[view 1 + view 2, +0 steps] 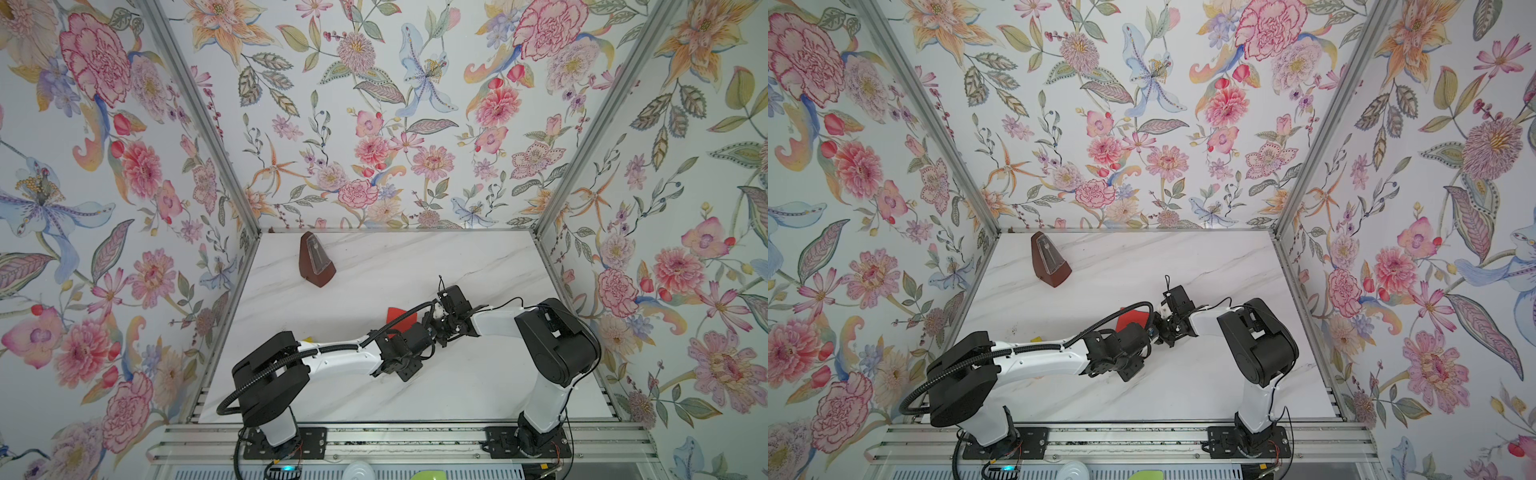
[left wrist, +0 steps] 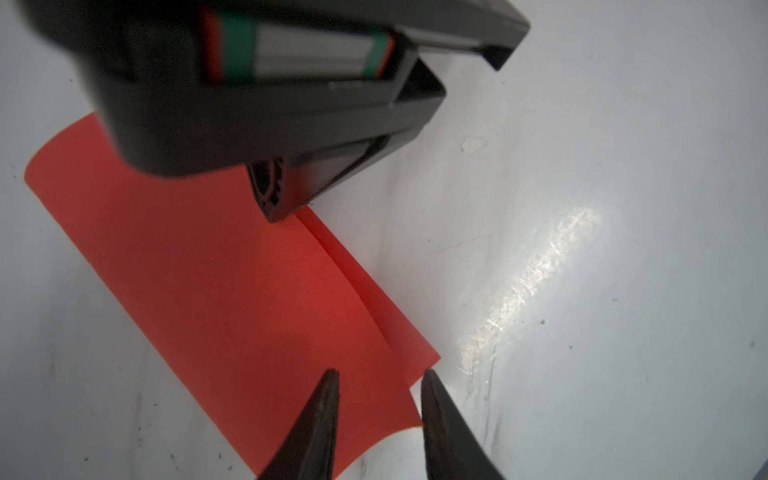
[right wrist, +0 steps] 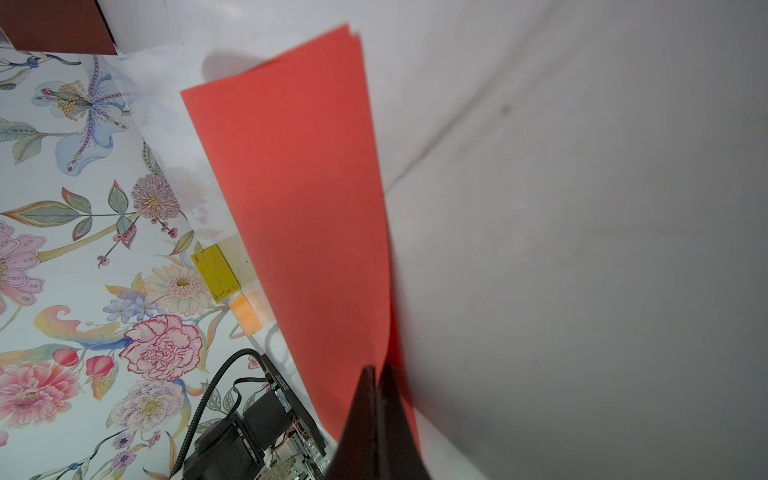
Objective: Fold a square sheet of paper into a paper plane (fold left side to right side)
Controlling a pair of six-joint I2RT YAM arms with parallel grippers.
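Paper: we see the thin, bright red square sheet of paper (image 1: 397, 316) (image 2: 228, 270) lying near the middle of the white marble-patterned desk (image 1: 457, 257), between the two wrists. It is doubled over on itself in a loose curve, not pressed flat.
Edges: the top layer's free edge stops just short of the lower layer's, so a narrow red strip shows beside it. All edges look clean and straight.
Left tool (image 2: 380, 374): its dark tapered fingers (image 2: 320, 415) stand a narrow gap apart over one corner of the sheet, with nothing clamped between them.
Right tool (image 3: 377, 370): we see it closed, tips together at the paper's free edges. We cannot tell whether it pinches the layers or only presses on them.
Open room: the desk is bare and smooth to the right of the paper and on its far side.
Nearby things: a dark brown pyramid-shaped metronome (image 1: 316, 259) stands well apart near the far left corner. A small yellow block (image 3: 215, 272) and a pale orange block (image 3: 249, 311) sit by the left arm, well in from the left floral wall (image 1: 104, 249).
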